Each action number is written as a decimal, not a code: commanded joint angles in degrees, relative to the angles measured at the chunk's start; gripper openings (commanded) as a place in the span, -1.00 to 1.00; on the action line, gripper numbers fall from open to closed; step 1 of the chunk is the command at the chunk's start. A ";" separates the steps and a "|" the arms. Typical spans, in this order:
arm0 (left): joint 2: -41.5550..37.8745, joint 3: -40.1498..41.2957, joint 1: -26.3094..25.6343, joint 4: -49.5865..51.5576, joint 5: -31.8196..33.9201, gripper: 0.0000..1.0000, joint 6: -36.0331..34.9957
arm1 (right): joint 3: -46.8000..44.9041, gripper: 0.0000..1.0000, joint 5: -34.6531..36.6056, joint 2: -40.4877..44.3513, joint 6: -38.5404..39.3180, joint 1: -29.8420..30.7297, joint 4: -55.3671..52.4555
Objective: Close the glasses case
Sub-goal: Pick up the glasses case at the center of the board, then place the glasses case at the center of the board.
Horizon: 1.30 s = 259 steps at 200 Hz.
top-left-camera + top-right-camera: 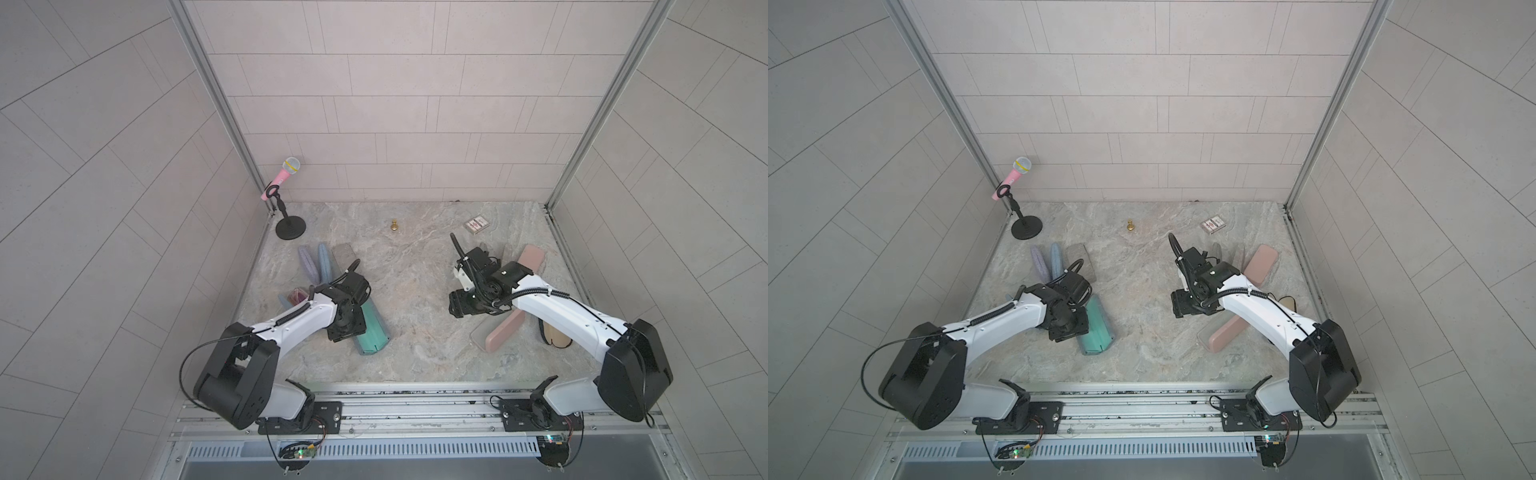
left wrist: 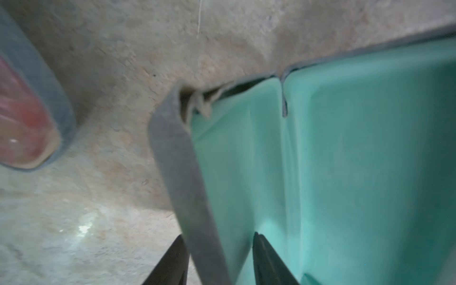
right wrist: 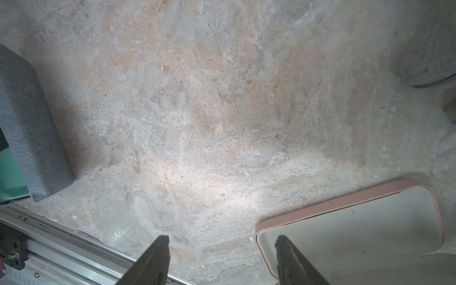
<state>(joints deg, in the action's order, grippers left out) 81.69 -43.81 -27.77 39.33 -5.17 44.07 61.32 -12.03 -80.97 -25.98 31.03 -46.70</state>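
1. Task object. The grey fabric-covered glasses case with smooth teal lining (image 1: 372, 332) lies open on the marbled stone-pattern desk (image 1: 415, 270). It sits on the left arm's side, toward the front edge, with its long trough facing up.
2. Left gripper (image 2: 219, 234). The dark, tapered jaws straddle the thin grey side wall (image 2: 182, 172) of the case, one on the outer cover and one against the teal lining. Whether they already pinch the wall cannot be told. This placement probably serves leverage, since a hold on the free edge would let the arm fold that panel over.
3. Construction. The lining is matt and creased along straight fold lines, and a narrow slit cuts the far rim. The panels are flat and thin, and the lining gapes slightly from the cover at one corner. The case is therefore likely to flex, not swing as a rigid lid.
4. Right gripper (image 3: 222, 237). The jaws stand wide apart with nothing between them, above bare desk. They are just beside the open pink rounded-corner case with cream lining (image 3: 345, 195), apparently parked clear of the work.
5. Bystanders. A pink toy microphone on a black stand (image 1: 286, 170) and a small gold pawn (image 1: 393, 225) stand well apart at the back.
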 commanded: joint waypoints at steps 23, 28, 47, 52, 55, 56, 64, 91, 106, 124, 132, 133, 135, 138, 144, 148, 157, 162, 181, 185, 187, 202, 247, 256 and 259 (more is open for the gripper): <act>4.34 -3.27 -1.47 -4.15 -1.76 -0.59 0.58 | 1.79 0.41 1.23 -0.92 -0.45 0.29 -0.68; 4.96 -4.18 -1.74 -4.38 -1.92 -0.62 0.43 | 1.87 0.41 1.37 -0.94 -0.40 0.28 -0.72; 8.19 -8.08 -2.74 -5.03 -2.57 -0.70 0.03 | 2.38 0.41 1.98 -1.21 -0.57 0.26 -0.86; 9.18 -9.29 -3.02 -5.20 -2.88 -0.73 -0.16 | 2.54 0.41 2.25 -1.21 -0.65 0.19 -0.85; 9.78 -10.08 -3.22 -5.30 -3.07 -0.73 -0.28 | 2.64 0.41 2.41 -1.29 -0.73 0.18 -0.93; 10.01 -10.29 -3.28 -5.31 -3.17 -0.73 -0.29 | 2.65 0.41 2.43 -1.29 -0.74 0.18 -0.93; 11.72 -12.48 -3.66 -5.62 -3.51 -0.74 -0.47 | 2.82 0.41 2.97 -1.41 -0.74 0.11 -1.02; 18.80 -21.41 -5.07 -6.46 -5.60 -0.75 -1.16 | 3.27 0.41 4.41 -1.59 -1.31 -0.52 -1.29; 23.13 -27.47 -5.91 -6.18 -6.75 -0.75 -2.03 | 3.19 0.41 5.14 -1.56 -1.70 -1.27 -1.26; 28.50 -35.03 -6.84 -4.98 -7.85 -0.76 -2.33 | 3.25 0.41 5.37 -1.90 -2.02 -2.66 -1.12; 30.88 -38.14 -7.25 -4.31 -8.17 -0.76 -3.12 | 3.29 0.41 5.35 -2.15 -2.13 -3.30 -1.03; 31.06 -38.43 -7.32 -4.24 -8.27 -0.75 -3.47 | 3.28 0.41 5.35 -2.16 -2.14 -3.36 -1.03; 31.71 -39.17 -7.37 -4.15 -8.41 -0.75 -3.73 | 3.35 0.41 5.29 -2.22 -2.15 -3.54 -1.03; 32.46 -40.16 -7.44 -3.97 -8.49 -0.76 -3.88 | 3.37 0.41 5.19 -2.26 -2.15 -3.73 -0.95; 34.02 -41.90 -7.69 -3.69 -8.87 -0.75 -3.91 | 3.46 0.41 5.18 -2.41 -2.17 -4.10 -0.87; 34.94 -42.94 -7.77 -3.57 -9.22 -0.75 -3.91 | 3.55 0.41 5.18 -2.55 -2.09 -4.28 -0.85; 36.81 -44.73 -7.97 -3.35 -9.73 -0.75 -3.79 | 3.72 0.41 5.18 -2.68 -2.19 -4.58 -0.68; 37.66 -45.56 -8.11 -3.23 -9.93 -0.75 -3.73 | 3.87 0.41 5.13 -2.85 -2.16 -4.77 -0.59; 39.62 -46.87 -8.43 -3.12 -10.31 -0.74 -3.73 | 4.40 0.41 4.92 -3.60 -2.21 -5.11 -0.48; 39.80 -46.89 -8.51 -3.12 -10.36 -0.74 -3.78 | 4.40 0.41 4.85 -3.73 -2.19 -5.18 -0.38; 39.82 -46.85 -8.46 -3.08 -10.36 -0.74 -3.74 | 4.42 0.41 4.79 -3.82 -2.22 -5.21 -0.34; 39.86 -46.47 -8.53 -3.01 -10.17 -0.71 -3.91 | 4.66 0.41 4.49 -4.65 -2.19 -5.27 -0.11; 38.33 -45.70 -8.61 -2.58 -9.70 -0.27 -4.26 | 4.71 0.41 3.13 -6.48 -2.61 -5.27 1.05; 37.97 -45.91 -8.54 -2.14 -9.47 -0.20 -4.51 | 4.84 0.41 3.00 -6.57 -2.68 -5.28 1.22; 37.82 -45.92 -8.55 -2.09 -9.38 -0.19 -4.49 | 4.91 0.41 3.03 -6.57 -2.68 -5.27 1.20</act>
<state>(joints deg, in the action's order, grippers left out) 120.79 -89.54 -36.03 35.03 -15.46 40.18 64.95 -8.84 -87.09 -27.90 25.89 -45.69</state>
